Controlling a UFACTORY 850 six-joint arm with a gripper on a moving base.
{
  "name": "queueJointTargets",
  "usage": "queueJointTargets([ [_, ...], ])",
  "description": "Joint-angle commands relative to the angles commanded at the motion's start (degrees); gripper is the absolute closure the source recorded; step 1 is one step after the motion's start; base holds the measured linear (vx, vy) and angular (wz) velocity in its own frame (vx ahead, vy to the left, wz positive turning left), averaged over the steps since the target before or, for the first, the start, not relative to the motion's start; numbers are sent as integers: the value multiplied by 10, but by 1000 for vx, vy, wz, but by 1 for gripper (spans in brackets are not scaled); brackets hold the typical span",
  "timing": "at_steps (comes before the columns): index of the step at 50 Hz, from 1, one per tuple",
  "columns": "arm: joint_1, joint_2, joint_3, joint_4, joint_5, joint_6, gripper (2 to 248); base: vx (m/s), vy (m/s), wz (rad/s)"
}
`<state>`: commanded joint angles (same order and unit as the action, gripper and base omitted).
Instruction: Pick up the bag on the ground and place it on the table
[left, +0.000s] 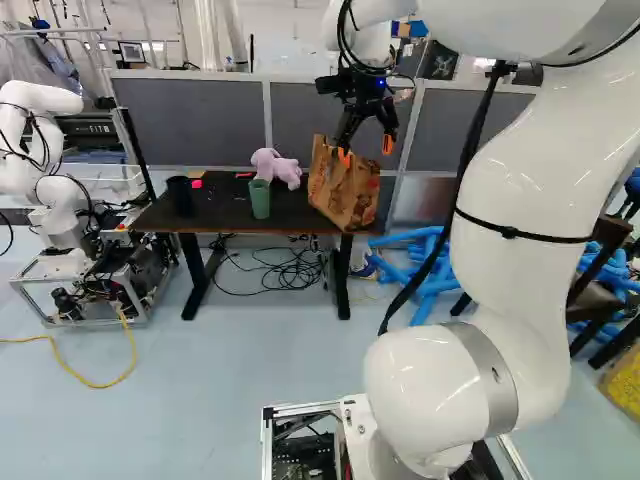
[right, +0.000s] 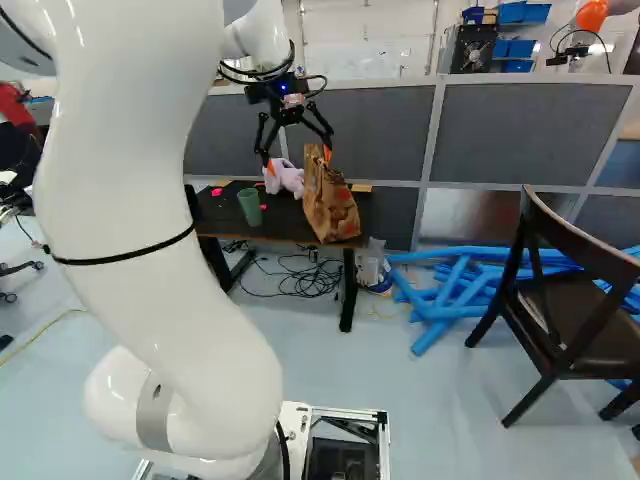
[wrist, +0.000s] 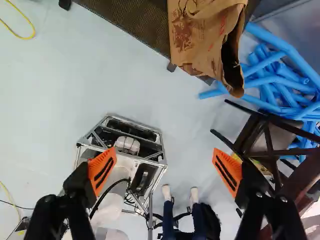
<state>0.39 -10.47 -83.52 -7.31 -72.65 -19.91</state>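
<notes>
Dark table (left: 222, 212), brown paper bag (left: 345, 192) on it, ahead of the released pincer (left: 366, 151), fingers spread wide apart

Bag (left: 345, 195): brown paper, matt, creased. Arm (left: 520, 200): white, smooth, glossy shell; grey joint band, metallic look. Pads (wrist: 102, 172): matt, slotted, rubbery or plastic. Base frame (right: 350, 411): bare metal. Toy (left: 275, 167): soft cloth look. Cup (left: 260, 200): smooth, plastic-looking. Chair (right: 575, 232): dark wood, slight sheen. Partition (left: 190, 110): matt panels, clothlike. Tubes (right: 432, 334): smooth, foam or plastic. Floor (left: 250, 370): smooth, faint sheen.
</notes>
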Motion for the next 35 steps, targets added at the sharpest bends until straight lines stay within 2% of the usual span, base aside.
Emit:
queueJointTargets([
  [35,0,1,3,0,4,1,3,-4,0,0],
])
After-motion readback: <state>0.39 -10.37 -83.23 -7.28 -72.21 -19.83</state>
